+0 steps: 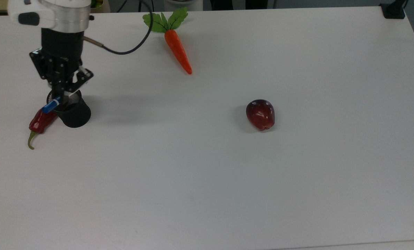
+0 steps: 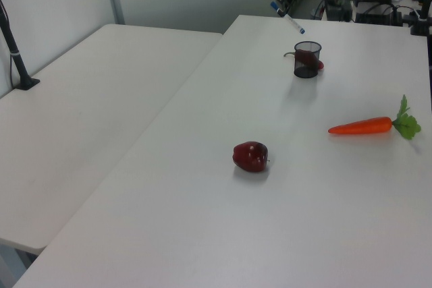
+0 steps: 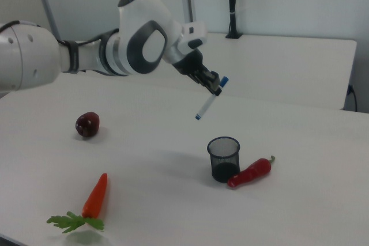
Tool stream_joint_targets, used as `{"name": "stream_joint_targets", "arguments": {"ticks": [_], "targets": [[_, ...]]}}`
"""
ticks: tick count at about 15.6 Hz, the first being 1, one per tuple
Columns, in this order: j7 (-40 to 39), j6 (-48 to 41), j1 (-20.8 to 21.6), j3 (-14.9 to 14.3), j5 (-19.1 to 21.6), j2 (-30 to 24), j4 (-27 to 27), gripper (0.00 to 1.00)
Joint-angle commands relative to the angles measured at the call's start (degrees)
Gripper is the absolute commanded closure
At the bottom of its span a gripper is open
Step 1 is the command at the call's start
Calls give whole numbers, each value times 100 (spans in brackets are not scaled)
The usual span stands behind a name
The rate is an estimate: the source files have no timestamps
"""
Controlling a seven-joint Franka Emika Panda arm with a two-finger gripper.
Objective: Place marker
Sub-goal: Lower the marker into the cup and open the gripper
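My tool [image 3: 215,86] clamps the marker [image 3: 209,102] near its capped end, tilted, high above the mesh cup [image 3: 223,158]. I should bring the lower tip over the cup mouth (clear of the chili [image 3: 250,172]), descend, then release.

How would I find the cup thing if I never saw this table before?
Start at the big white table and go to the top view's left side, under the robot's gripper, which holds a marker. There stands the black mesh cup, upright, a red chili pepper lying against it. It is the table's one dark, see-through container.
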Motion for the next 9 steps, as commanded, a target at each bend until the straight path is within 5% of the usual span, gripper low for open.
{"name": "stream_joint_targets", "arguments": {"ticks": [1,9], "targets": [[54,809,-249,24,-391,96,-555,87],[89,1532,-469,-90,-481,193,-925,86]]}}
